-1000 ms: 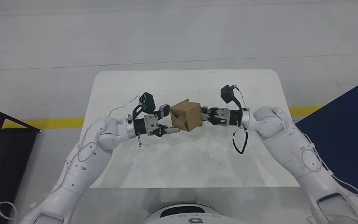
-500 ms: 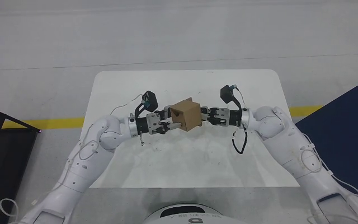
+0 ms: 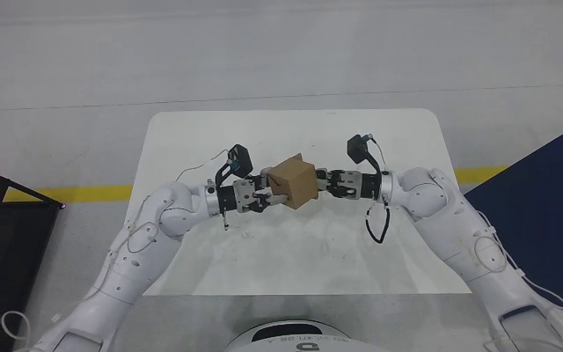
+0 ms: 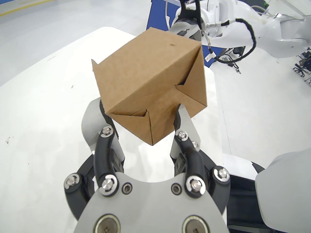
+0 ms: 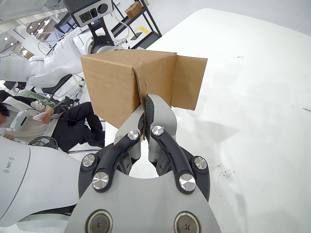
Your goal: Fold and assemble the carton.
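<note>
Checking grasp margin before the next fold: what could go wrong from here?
The right end effector pinches only a thin panel edge of the carton, held off the table; it could slip out.
The left end effector straddles a corner, open; closing there might dent it or twist the carton.
An unfolded flap could snag.

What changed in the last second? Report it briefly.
The left hand moved only slightly and partly closed astride the carton's corner; whether it grips is unclear. The right hand stayed clamped on the carton's flap, and the carton stayed aloft above the table.
</note>
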Available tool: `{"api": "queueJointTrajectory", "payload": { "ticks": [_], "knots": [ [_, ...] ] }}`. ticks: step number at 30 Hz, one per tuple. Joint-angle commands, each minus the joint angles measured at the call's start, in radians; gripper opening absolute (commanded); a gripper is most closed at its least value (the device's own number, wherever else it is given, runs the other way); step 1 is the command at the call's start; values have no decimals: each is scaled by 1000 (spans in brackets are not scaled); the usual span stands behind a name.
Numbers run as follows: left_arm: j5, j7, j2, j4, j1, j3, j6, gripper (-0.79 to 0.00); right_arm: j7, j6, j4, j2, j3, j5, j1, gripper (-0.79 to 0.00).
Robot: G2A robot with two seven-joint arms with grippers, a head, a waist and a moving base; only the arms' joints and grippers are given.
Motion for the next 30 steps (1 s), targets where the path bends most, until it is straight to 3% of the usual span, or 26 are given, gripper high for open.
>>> {"api": "queueJointTrajectory", "payload": {
  "ticks": [1,3,6,10,21,26,30],
  "knots": [
    [-1,2,0,-1,0,-1,-2,-179,0,0,-1,1,1,0,-1,-785],
    [-2,9,2,0,2,-9,-6,-142,-1,0,-2,1,3,1,-3,-785],
    [-1,21,8,6,11,-33,-22,-3,-1,-3,-2,2,4,1,-4,-785],
    [-8,39,22,18,35,-92,-60,0,0,-5,-1,2,5,3,-5,-785],
    [-49,115,74,25,167,-344,-138,0,-1,1,5,2,5,15,-2,-785],
    [-49,121,76,27,176,-356,-138,0,-1,1,5,2,5,15,-2,-785],
    [-49,121,76,27,176,-356,-138,0,31,101,-38,5,6,-92,11,-785]
  ]
}}
